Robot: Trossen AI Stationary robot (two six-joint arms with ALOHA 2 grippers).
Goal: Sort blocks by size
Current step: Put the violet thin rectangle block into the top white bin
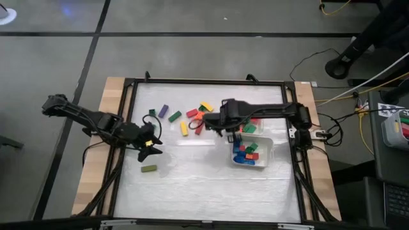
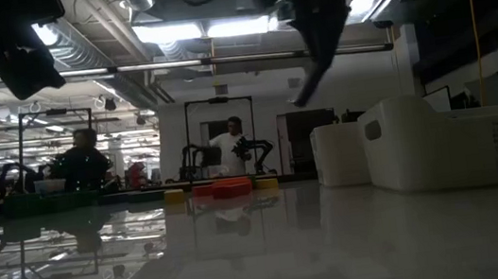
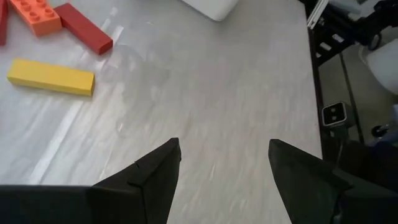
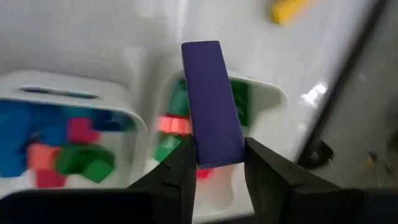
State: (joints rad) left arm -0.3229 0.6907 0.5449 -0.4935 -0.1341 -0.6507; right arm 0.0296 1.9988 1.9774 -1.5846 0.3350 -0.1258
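My right gripper (image 1: 231, 131) is shut on a purple bar (image 4: 210, 93) above the two white trays. One tray (image 1: 267, 153) holds blue, red and green blocks; the other (image 4: 268, 99) holds green and red ones. Loose blocks lie flat on the table at the far middle: a purple bar (image 1: 163, 110), a green one (image 1: 174, 116), a yellow bar (image 1: 184, 128) and red ones (image 1: 192, 113). A green bar (image 1: 149, 168) lies alone at the near left. My left gripper (image 1: 148, 144) is open and empty above the table at the left (image 3: 221, 162). My right gripper pinches the purple bar's two long sides near one end (image 4: 217, 155) between its two fingers. The bar runs along the fingers and sticks out past their tips. It is lifted clear, above the trays.
The left wrist view shows a yellow bar (image 3: 51, 76), a red bar (image 3: 86, 28) and an orange brick (image 3: 37, 14) ahead of the left gripper. A black frame (image 1: 128, 115) borders the table. Bare table surface lies at the near middle (image 1: 198, 191). People stand in the room behind.
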